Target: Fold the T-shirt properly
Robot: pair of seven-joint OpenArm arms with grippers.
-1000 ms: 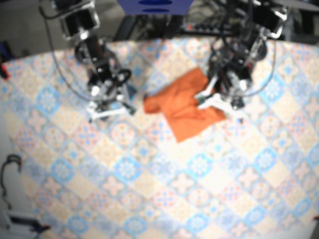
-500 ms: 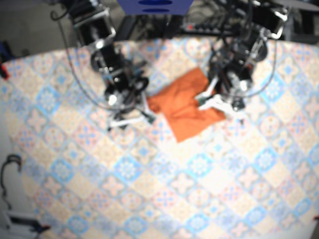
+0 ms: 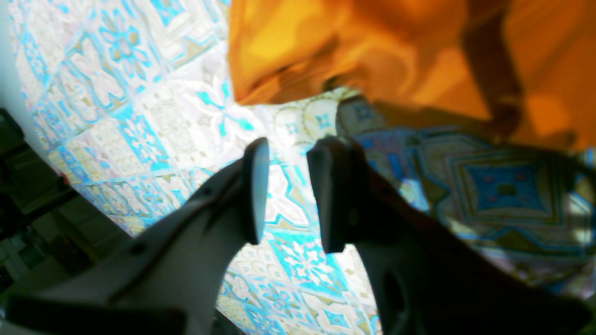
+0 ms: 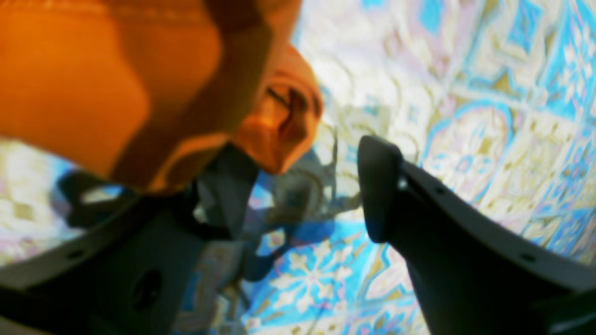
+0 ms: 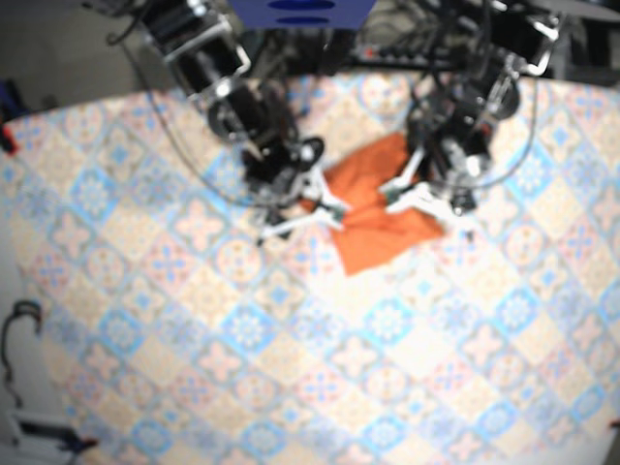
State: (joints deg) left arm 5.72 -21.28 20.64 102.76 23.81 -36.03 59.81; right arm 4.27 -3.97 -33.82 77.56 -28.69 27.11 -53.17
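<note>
While the right end effector [image 5: 302,205] sits at the left edge of the orange T-shirt [image 5: 378,221], its jaws stand wide apart. One finger is tucked under a bunched corner of cloth and the other is out over bare pattern, so nothing is pinched. From where I stand, the grab looks like the step in hand. It would go best if the jaws closed on the hem itself rather than the wad, then lifted low so the shirt doesn't drag into a heap. The shirt lies crumpled and partly doubled near the counter's far middle, between the two arms. On its right side, the left end effector [image 5: 423,197] hangs just off the cloth's edge, jaws narrowly parted and empty. I'd want it taking the matching corner so both sides travel together.

The counter [image 5: 194,320] wears a busy tile print in blue, cream and pink. Beyond its far edge are dark cables [image 5: 417,44] and a blue panel [image 5: 300,12].
</note>
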